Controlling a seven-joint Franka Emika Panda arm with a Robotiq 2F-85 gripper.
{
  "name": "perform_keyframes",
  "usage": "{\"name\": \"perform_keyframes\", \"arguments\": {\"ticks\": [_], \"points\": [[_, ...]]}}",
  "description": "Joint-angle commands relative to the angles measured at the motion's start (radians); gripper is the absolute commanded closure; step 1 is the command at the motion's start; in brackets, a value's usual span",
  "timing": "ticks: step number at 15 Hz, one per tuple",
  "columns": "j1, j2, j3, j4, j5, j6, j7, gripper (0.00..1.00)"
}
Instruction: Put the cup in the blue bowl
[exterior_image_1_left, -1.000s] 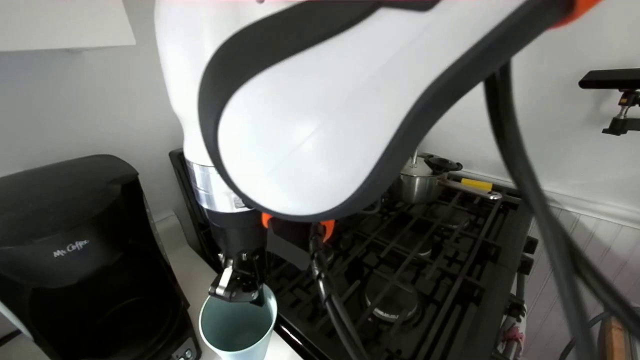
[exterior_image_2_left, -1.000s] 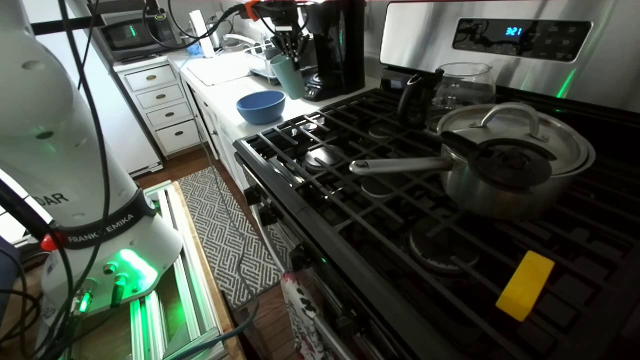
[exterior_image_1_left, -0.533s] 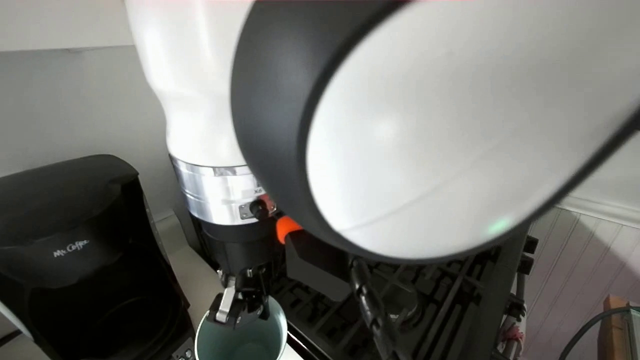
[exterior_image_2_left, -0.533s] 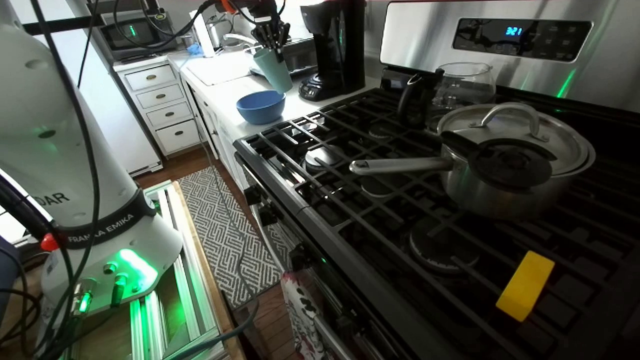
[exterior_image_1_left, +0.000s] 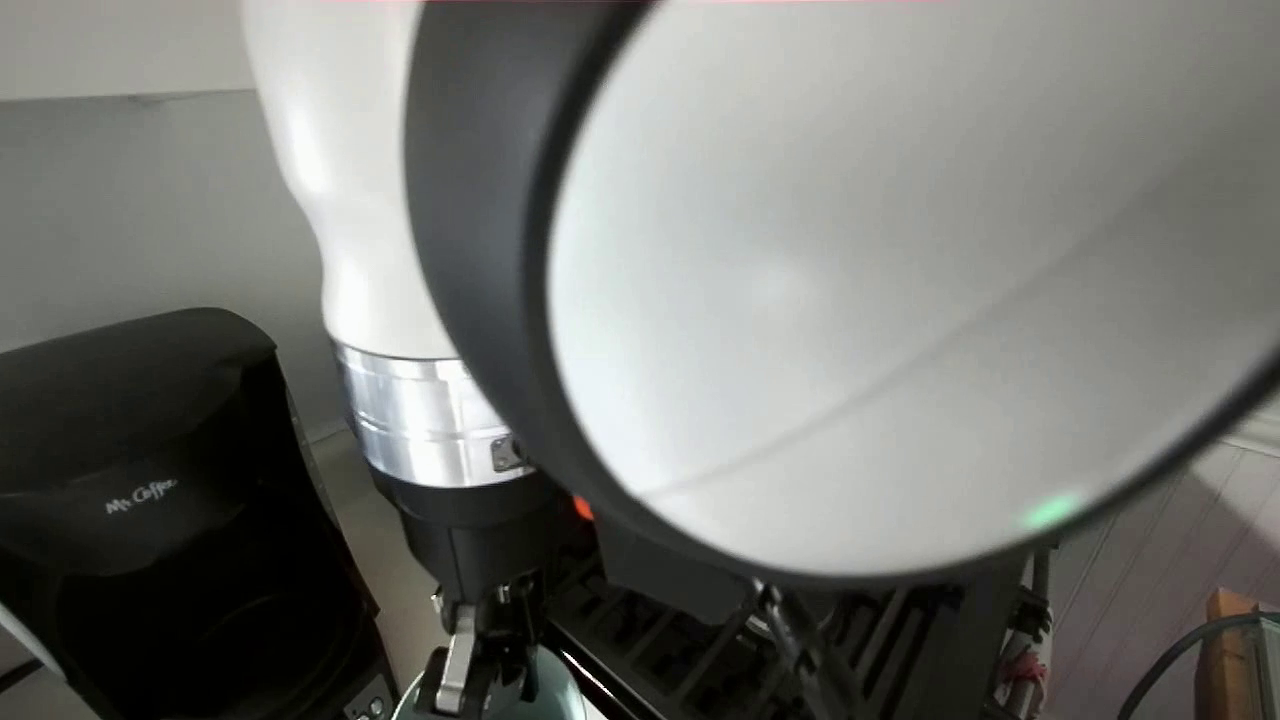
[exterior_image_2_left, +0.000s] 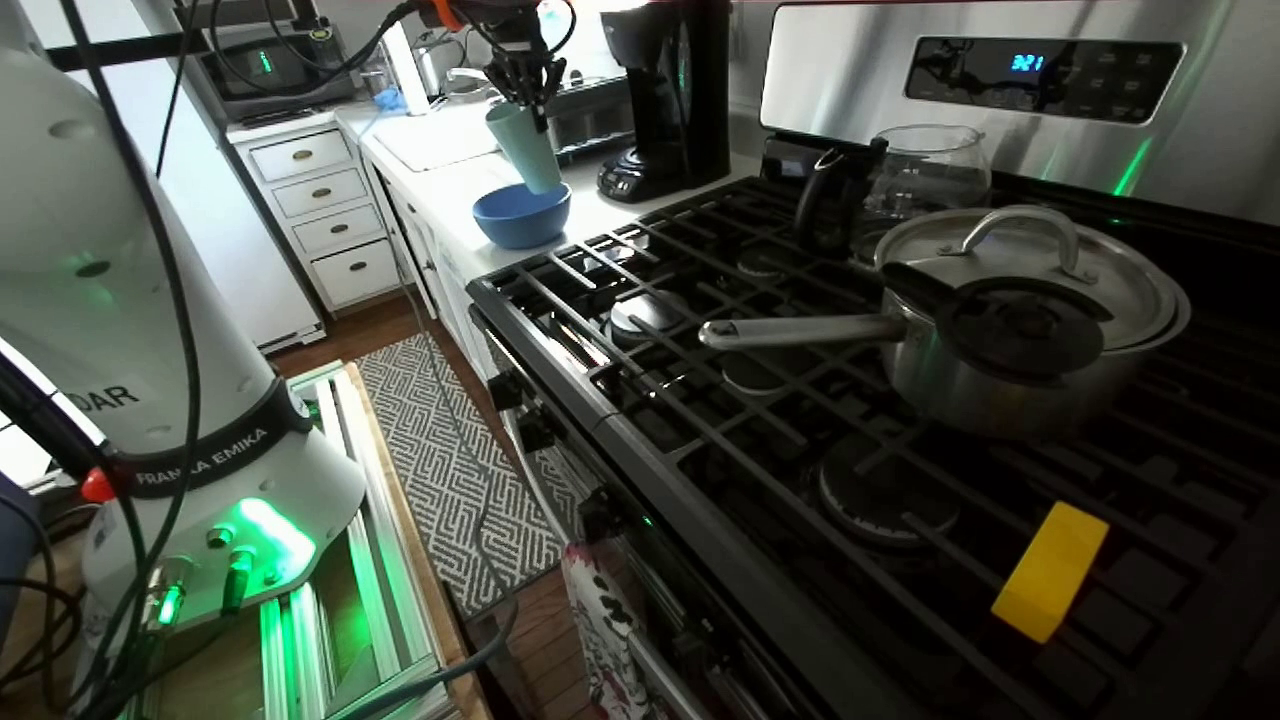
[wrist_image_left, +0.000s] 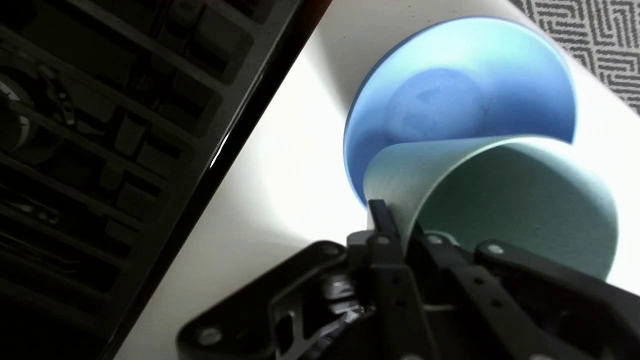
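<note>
Two fingers (wrist_image_left: 384, 257) of the gripper (wrist_image_left: 404, 232) hold the cup (exterior_image_2_left: 527, 150) pinched at its rim, one outside the wall and one inside. The cup leans, mouth up; in an exterior view its base overlaps the far rim of the bowl (exterior_image_2_left: 520, 225), and in the wrist view it hides part of the bowl. I cannot tell whether they touch. The bowl sits on the counter (wrist_image_left: 280, 200), beside the stove (exterior_image_2_left: 620, 430), which carries a pot (exterior_image_2_left: 960, 390) and a yellow block (exterior_image_2_left: 1050, 572). The coffee maker (exterior_image_2_left: 700, 100) stands near.
</note>
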Motion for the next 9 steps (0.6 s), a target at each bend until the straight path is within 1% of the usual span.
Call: {"name": "perform_keyframes", "arguments": {"ticks": [1, 5, 9], "points": [[-0.022, 0.015, 0.009, -0.001, 0.101, -0.002, -0.133, 0.99], [-0.03, 0.072, 0.01, 0.019, 0.141, -0.029, -0.208, 0.99], [-0.04, 0.139, -0.002, 0.048, 0.112, -0.035, -0.192, 0.99]]}}
